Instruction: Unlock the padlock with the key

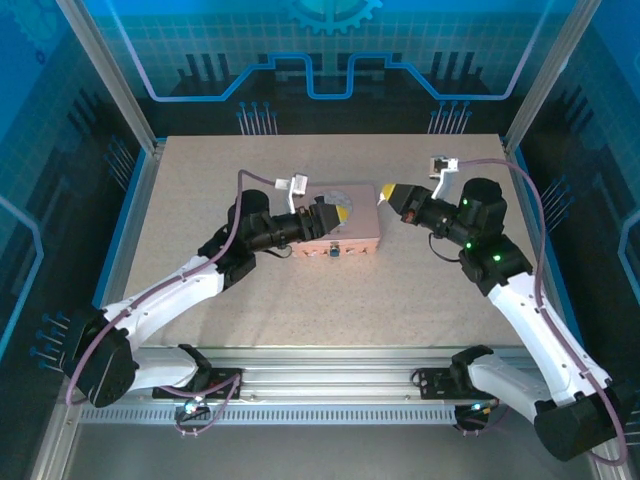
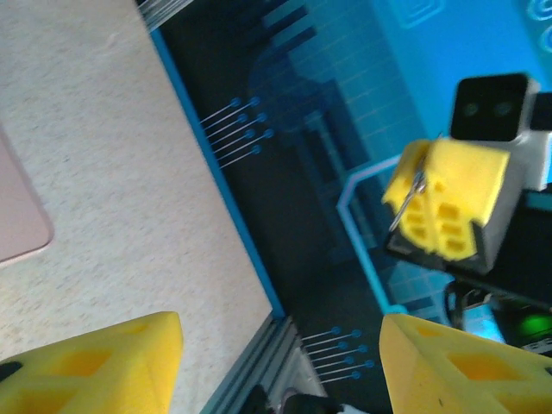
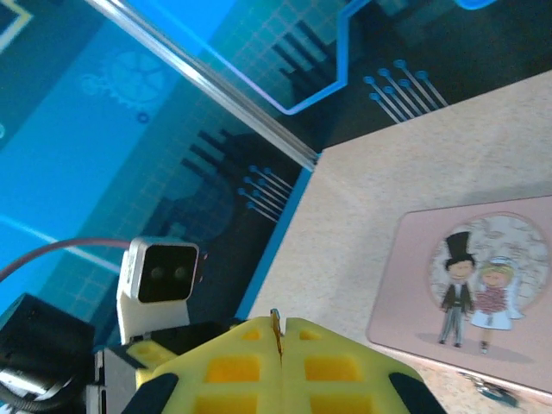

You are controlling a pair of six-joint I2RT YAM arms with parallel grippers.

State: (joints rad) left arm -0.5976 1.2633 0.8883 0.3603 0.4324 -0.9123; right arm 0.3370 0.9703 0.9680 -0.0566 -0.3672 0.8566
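Padlock [image 1: 333, 251]: a small blue-and-metal item is seen at the middle of the near wall of the pink box [image 1: 365, 228], touching it; its detail is too small to be made out. The box is laid flat near the centre of the speckled table [image 1: 200, 200], and a round picture of a bride and groom [image 3: 470, 289] is carried on its lid. Left gripper [image 1: 328, 214]: held over the left part of the lid, pointing right; its yellow pads [image 2: 103, 362] are spread well apart, with nothing between them. Right gripper [image 1: 388, 192]: held just beyond the box's far right corner, pointing left toward the left gripper; its yellow pads are pressed together on the key [image 3: 276, 326], of which a thin metal edge is shown in the seam. Behind the table, a blue patterned wall [image 1: 330, 60] is seen.
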